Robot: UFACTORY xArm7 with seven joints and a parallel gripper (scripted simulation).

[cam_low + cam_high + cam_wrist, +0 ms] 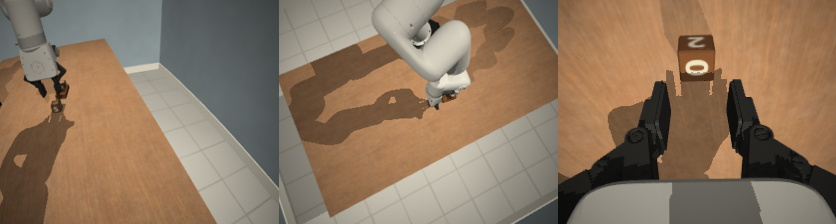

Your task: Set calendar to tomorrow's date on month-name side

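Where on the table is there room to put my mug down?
Judging by the exterior view, the broad stretch between the loose cube and the table's long edge beside the tiled floor looks free. It's crowded around the gripper, with the tray right beside it.

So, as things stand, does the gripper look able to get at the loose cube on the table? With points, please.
Probably yes. The gripper point(436, 105) point(51, 95) point(698, 95) is open, its fingers look wide enough apart for the loose cube point(428, 103) point(56, 106) point(696, 58), and the wrist view shows nothing between them and it.
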